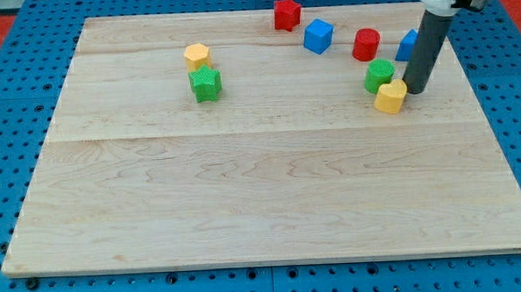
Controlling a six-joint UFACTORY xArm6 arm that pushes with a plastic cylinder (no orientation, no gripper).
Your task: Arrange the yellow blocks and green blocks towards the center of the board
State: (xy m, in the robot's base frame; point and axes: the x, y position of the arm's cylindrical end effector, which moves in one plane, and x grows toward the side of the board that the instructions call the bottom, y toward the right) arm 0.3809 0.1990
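Four blocks sit up near the view's top, right of the middle. There's a red block (286, 14) highest of the bunch, close to the far edge of the wooden board (263, 199). Just to its lower right sits a blue cube (318, 35), near it but not touching. Further to the view's right is another red one, a red cylinder (366, 44) (looks round to me, anyway). Then a second blue block (407, 45) is partly hidden, but I can tell it's a triangular prism. The board lies on a blue pegboard table (4, 131) full of little holes.
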